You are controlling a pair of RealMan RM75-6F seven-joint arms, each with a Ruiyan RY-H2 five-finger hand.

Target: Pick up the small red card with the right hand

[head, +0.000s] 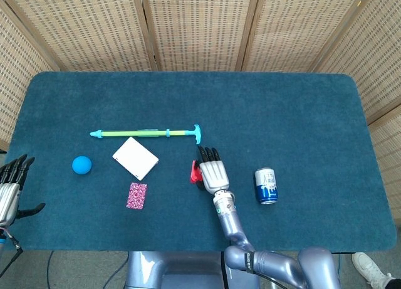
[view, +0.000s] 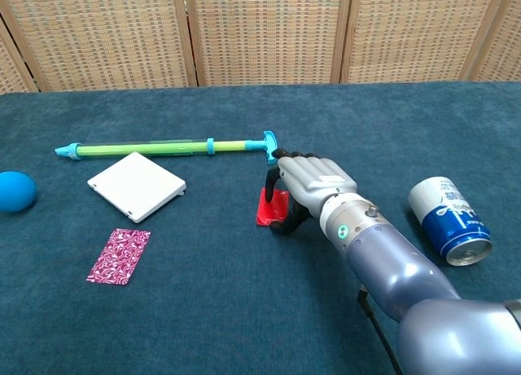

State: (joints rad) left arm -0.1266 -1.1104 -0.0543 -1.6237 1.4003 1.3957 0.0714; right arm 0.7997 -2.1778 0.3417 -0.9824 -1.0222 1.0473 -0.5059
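Writing: none readable; blue and white print on the can (view: 449, 218) too small to make out.
Can: lying on its side on the blue cloth (head: 282, 107), to the right of the right hand, apart from it; contents not visible.
Small red card (view: 270, 207): on the cloth just left of the right hand, near edge tipped up off the surface in the chest view, pinched between the thumb (view: 286, 221) below and a finger (view: 274, 171) curled over its far edge.
Right hand (view: 316, 182): palm down, only the index finger curled onto the card, gripping it.
Left hand (head: 11, 187): at the left edge of the head view, off the table, fingers spread, holding nothing.
Green stick with cyan ends (head: 147, 133): lying crosswise beyond the card, well apart from it.
White square pad (head: 135, 157): left of the card, near the stick.
Patterned pink card (head: 136, 195): flat, nearer the robot than the pad.
Blue ball (head: 81, 165): far left on the cloth.
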